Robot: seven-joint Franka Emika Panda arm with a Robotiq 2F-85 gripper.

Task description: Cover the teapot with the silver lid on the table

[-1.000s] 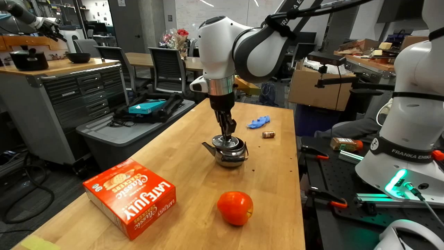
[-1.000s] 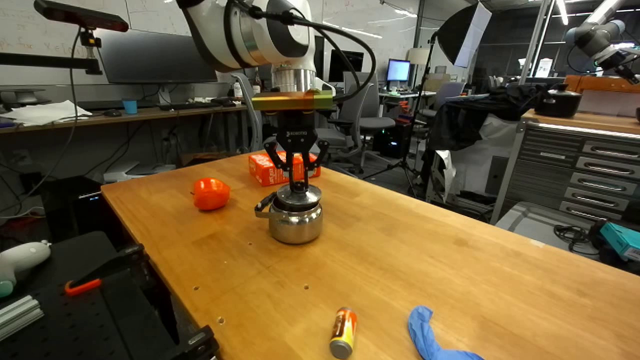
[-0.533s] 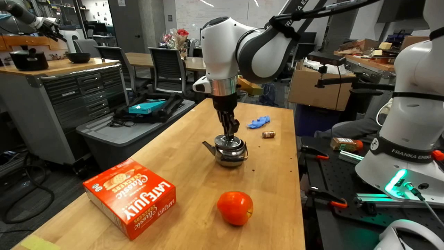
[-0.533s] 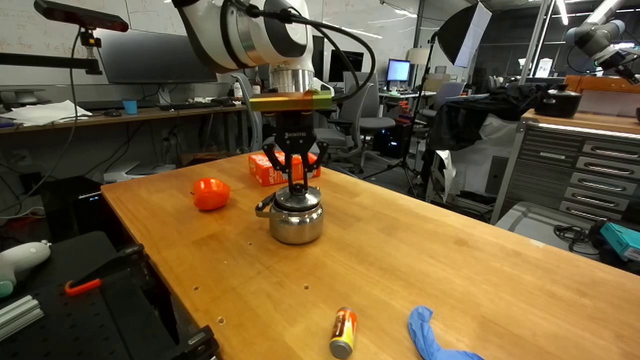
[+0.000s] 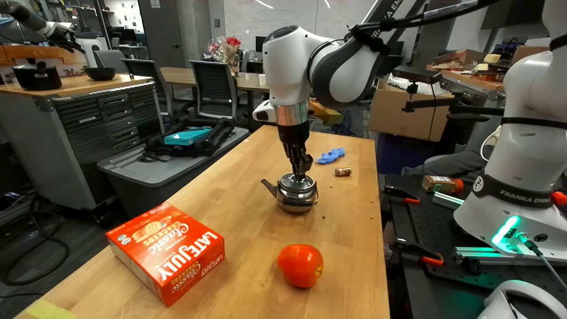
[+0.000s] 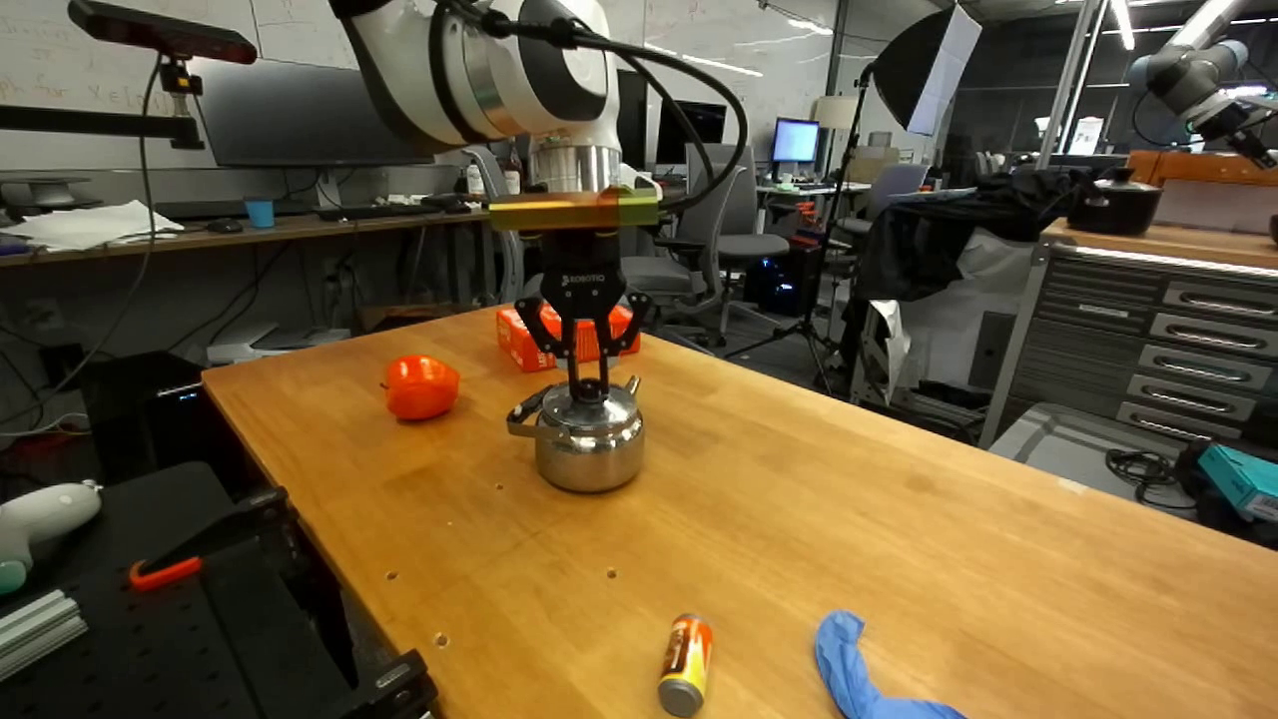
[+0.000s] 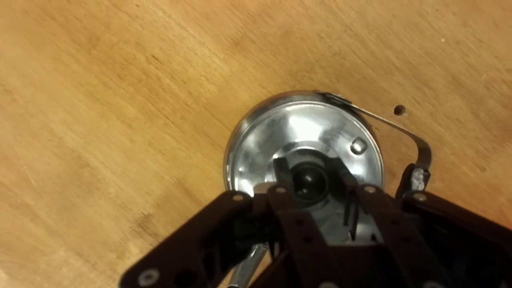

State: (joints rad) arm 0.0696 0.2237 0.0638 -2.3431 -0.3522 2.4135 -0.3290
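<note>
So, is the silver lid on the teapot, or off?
On: the silver lid covers the teapot in both exterior views; the wrist view shows no uncovered opening.

The wrist view looks down along the gripper (image 7: 307,164), so near that the silver lid (image 7: 304,125) below it fills the middle. Both exterior views stand well back, aimed at the gripper from roughly opposite ends of the table (image 5: 250,266), each tilted slightly down. In an exterior view the cracker box (image 5: 166,250) and red-orange fruit (image 5: 300,266) lie in front of the gripper; in an exterior view the can (image 6: 687,664) and blue glove (image 6: 849,671) do. All three share the gripper, silver lid and teapot (image 6: 590,457).
</note>
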